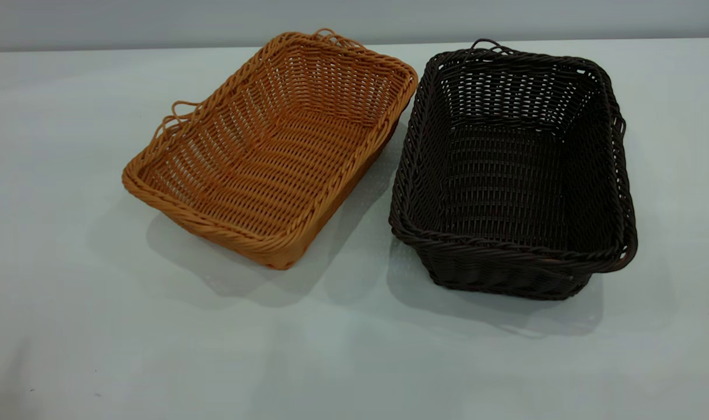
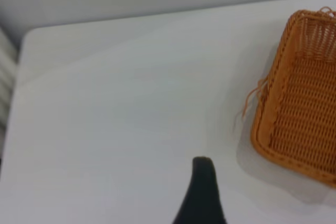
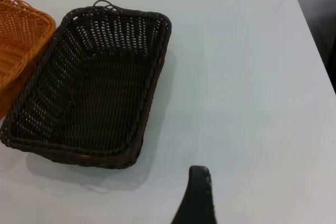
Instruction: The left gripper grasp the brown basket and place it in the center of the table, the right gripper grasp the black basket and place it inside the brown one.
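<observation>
Resting side by side: brown basket [image 1: 270, 151] left, black basket [image 1: 512, 175] right | both grippers' closure: cannot tell | risk: thin woven rim slipping, tilting the basket mid-lift.

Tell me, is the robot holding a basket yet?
No, nothing is held. The brown basket and the black basket both sit alone on the table. One finger of the left pincer and one of the right are clear of them.

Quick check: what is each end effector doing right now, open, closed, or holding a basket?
Left end effector: holding nothing, clear of the brown basket; open or closed cannot be told.
Right end effector: holding nothing, clear of the black basket; cannot be told.
</observation>
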{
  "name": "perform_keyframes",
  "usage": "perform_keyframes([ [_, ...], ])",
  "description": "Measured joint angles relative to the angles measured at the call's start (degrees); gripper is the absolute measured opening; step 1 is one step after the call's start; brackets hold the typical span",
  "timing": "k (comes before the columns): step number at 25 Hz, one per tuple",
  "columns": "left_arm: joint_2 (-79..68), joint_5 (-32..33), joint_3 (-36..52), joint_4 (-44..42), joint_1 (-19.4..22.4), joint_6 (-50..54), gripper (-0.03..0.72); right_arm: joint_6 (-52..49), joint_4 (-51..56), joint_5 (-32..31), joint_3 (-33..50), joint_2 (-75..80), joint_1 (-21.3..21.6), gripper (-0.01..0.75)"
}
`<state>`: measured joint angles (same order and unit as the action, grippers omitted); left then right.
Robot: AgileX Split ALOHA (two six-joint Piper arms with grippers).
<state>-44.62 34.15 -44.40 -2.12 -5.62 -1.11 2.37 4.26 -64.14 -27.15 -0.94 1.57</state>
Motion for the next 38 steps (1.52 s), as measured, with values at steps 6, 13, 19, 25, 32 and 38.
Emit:
perform_keyframes([
  [6, -23.5, -12.6, -7.8, 0.2, -4.1, -2.2, 0.558, 0.0, 0.0, 0.0, 0.0, 0.0, 0.0, 0.573],
  [13, -46.9, -17.3, -16.3, 0.2, -8.9, -2.8, 0.558, -1.9, 0.0, 0.9, -0.3, 0.8, 0.0, 0.573],
  [19, -62.1, -19.1, -25.1, 0.2, -10.6, -2.9, 0.558, -2.4, 0.3, 2.9, -5.4, 10.7, 0.0, 0.573],
  [25, -71.1, -21.7, -29.0, 0.2, -10.6, -3.0, 0.557, -3.3, 4.1, 8.7, -6.7, 26.5, 0.0, 0.573],
  [32, -80.9, -27.5, -29.3, 0.2, -10.6, -3.0, 0.557, -3.2, 10.6, 17.8, -6.7, 44.3, 0.0, 0.573],
  [38, -87.1, -33.7, -29.6, 0.1, -10.6, -3.0, 0.533, 0.8, 17.8, 21.6, -6.7, 56.7, 0.0, 0.573],
])
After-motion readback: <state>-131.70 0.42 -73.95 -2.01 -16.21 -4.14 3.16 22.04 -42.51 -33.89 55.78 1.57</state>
